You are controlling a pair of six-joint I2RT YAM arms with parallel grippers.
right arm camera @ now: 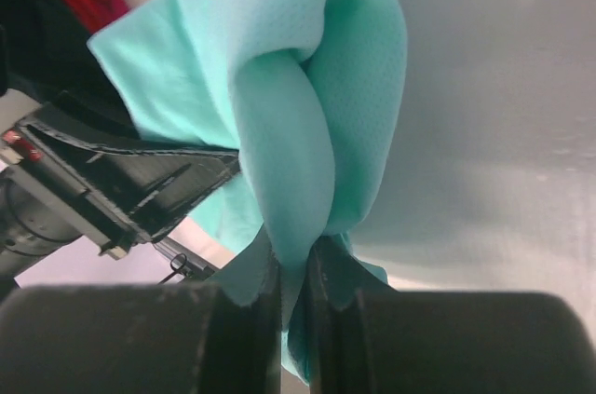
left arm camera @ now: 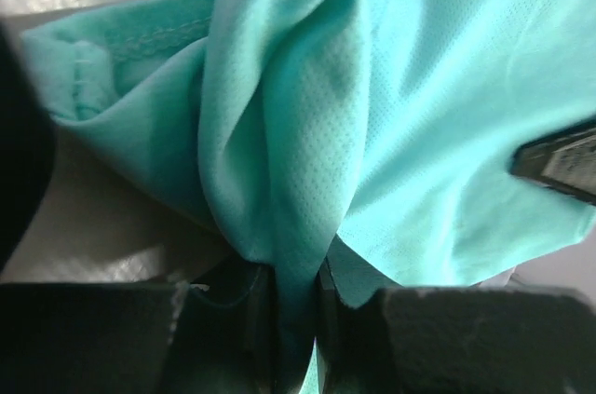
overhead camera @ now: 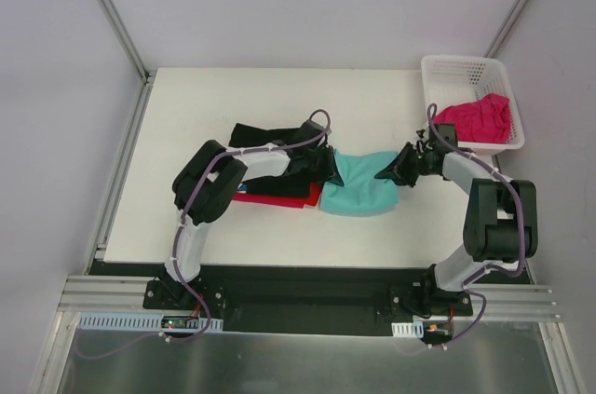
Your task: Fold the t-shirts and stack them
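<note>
The teal-green t-shirt (overhead camera: 358, 187) hangs bunched between my two grippers over the middle of the table. My left gripper (overhead camera: 326, 164) is shut on a fold of its left end; the left wrist view shows the cloth (left arm camera: 419, 87) pinched between the jaws (left arm camera: 296, 310). At the shirt's right end, my right gripper (overhead camera: 391, 171) is shut on another fold (right arm camera: 317, 115), also clamped between the jaws (right arm camera: 296, 301). A black t-shirt (overhead camera: 261, 138) lies on a red one (overhead camera: 275, 197) under the left arm. The magenta-pink t-shirt (overhead camera: 480, 119) sits crumpled in the basket.
The white lattice basket (overhead camera: 438, 65) stands at the table's back right corner, just behind the right arm. The table's white top (overhead camera: 186, 105) ends at a metal rail on the left. The left arm (right arm camera: 121, 189) shows close by in the right wrist view.
</note>
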